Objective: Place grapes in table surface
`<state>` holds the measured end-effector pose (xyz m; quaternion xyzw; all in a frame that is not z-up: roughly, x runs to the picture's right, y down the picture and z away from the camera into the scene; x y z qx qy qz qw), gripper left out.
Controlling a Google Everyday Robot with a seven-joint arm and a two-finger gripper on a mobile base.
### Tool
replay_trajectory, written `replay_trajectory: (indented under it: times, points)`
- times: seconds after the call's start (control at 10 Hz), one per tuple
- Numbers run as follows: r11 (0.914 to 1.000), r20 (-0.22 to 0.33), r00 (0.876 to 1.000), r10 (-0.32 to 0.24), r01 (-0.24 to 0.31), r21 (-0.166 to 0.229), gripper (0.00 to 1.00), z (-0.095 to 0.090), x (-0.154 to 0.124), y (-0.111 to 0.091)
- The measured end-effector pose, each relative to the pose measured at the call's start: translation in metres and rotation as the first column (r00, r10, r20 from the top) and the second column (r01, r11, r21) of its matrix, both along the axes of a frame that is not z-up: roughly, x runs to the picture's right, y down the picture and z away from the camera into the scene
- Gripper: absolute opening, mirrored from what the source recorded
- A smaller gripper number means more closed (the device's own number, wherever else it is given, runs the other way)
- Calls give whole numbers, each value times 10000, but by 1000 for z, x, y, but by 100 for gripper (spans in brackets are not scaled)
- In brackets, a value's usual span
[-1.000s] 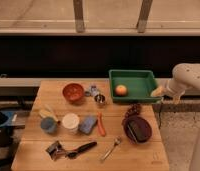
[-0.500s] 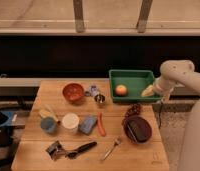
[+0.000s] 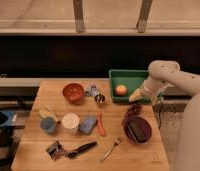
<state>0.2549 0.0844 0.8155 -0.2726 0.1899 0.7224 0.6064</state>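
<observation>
The grapes, a small dark red-purple bunch, lie on the wooden table surface between the green tray and the dark maroon bowl. My gripper hangs at the tray's front right edge, just above and slightly behind the grapes, on the white arm that reaches in from the right. I see no contact between it and the grapes.
An orange ball sits in the tray. On the table are a red-orange bowl, a metal cup, a blue cup, a white cup, a blue sponge, an orange stick, a spoon and a black-handled tool.
My gripper has moved left from beyond the table's right edge to the tray's front right corner, above the grapes. The grapes have not moved.
</observation>
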Motion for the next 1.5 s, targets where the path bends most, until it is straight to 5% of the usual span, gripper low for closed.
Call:
replay_trajectory:
  times: [0.4, 1.0, 1.5]
  points:
    - [9950, 730, 9958, -559, 617, -792, 80, 19, -38, 39]
    - [9928, 117, 9951, -979, 985, -678, 77, 68, -21, 51]
    - [9932, -393, 9947, -947, 918, -715, 30, 80, -16, 56]
